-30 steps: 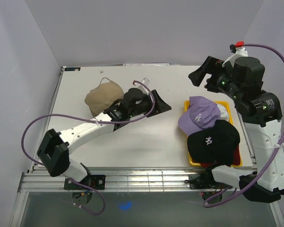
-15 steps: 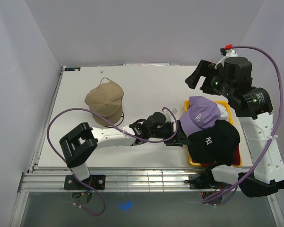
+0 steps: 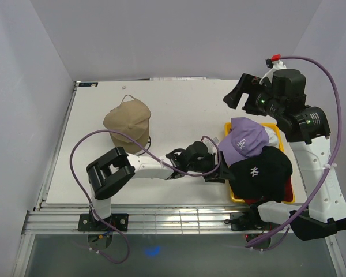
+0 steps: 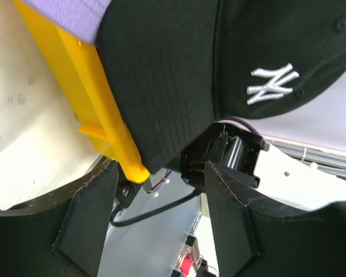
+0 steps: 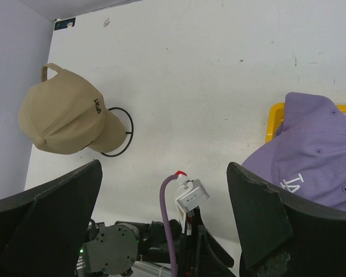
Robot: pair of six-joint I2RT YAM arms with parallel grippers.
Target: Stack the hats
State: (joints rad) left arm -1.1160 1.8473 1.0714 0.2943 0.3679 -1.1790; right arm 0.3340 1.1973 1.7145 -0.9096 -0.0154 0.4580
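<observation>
A tan hat (image 3: pixel 128 123) lies on the table at the back left, also in the right wrist view (image 5: pixel 69 122). A lavender hat (image 3: pixel 243 142) and a black hat (image 3: pixel 261 168) with a white NY logo lie piled in the yellow tray (image 3: pixel 233 195). A bit of white hat (image 3: pixel 273 137) shows under them. The dark red hat is mostly hidden. My left gripper (image 3: pixel 221 172) is open at the tray's near left corner, by the black hat's brim (image 4: pixel 161 86). My right gripper (image 3: pixel 237 95) is open and empty, high above the table.
The yellow tray's corner (image 4: pixel 118 156) sits just before my left fingers (image 4: pixel 89 222). The table's near edge with its metal rails (image 3: pixel 179 216) lies just beyond. A black ring (image 5: pixel 118 135) lies beside the tan hat. Purple cables hang from both arms.
My left arm has swung from beside the tan hat across to the tray's left edge and edged closer to the black hat. My right gripper drifted slightly left.
</observation>
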